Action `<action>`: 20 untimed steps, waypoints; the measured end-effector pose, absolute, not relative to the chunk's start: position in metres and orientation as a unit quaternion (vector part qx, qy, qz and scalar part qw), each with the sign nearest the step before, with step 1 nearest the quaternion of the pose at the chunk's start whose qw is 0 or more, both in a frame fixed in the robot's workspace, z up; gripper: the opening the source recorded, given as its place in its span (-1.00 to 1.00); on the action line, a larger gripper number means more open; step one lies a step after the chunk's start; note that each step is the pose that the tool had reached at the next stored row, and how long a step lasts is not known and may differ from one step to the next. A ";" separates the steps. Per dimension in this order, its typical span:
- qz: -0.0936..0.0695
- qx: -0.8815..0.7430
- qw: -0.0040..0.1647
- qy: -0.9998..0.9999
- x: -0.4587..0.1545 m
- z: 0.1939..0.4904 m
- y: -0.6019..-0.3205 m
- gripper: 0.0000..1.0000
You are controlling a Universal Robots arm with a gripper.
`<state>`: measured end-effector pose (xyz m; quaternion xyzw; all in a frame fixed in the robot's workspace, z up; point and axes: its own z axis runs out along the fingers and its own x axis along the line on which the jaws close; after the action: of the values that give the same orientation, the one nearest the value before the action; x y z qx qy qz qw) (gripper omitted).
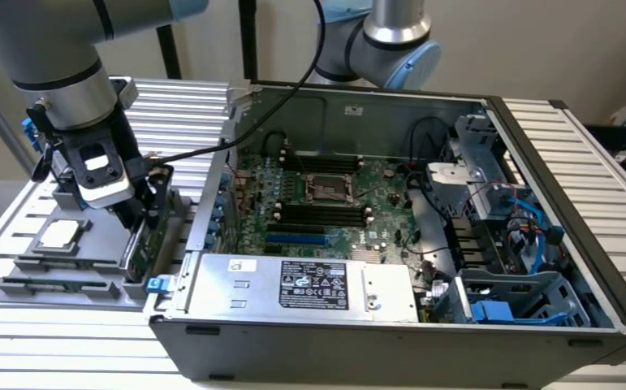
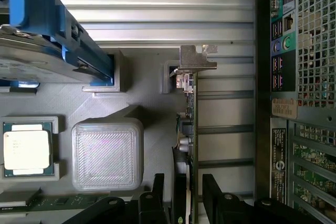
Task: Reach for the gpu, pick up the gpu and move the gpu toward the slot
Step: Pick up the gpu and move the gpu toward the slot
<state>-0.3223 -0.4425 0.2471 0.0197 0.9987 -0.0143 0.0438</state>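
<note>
GPU (image 2: 190, 108): stood edge-on in the grey tray (image 2: 149, 103), between the gripper's (image 2: 184, 184) open fingers (image 2: 157, 190), one each side. End beneath gripper cut off; contact indiscernible.

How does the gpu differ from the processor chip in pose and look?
The gpu stands on its edge in the tray, while the processor chip lies flat in a square recess. The gpu is a long thin card with a silver end bracket; the processor chip is a small silver-topped square. The gripper straddles the gpu; the processor chip lies apart from it. Both sit in the same gray tray.
</note>
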 end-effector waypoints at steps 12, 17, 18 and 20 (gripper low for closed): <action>-0.014 0.020 0.044 0.999 -0.322 0.247 -0.442 -0.15; -0.014 0.020 0.044 0.999 -0.322 0.247 -0.442 -0.15; -0.014 0.020 0.044 0.999 -0.322 0.247 -0.442 -0.15; -0.014 0.020 0.044 0.999 -0.322 0.247 -0.442 -0.15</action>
<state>-0.3223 -0.4425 0.2471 0.0197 0.9987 -0.0143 0.0438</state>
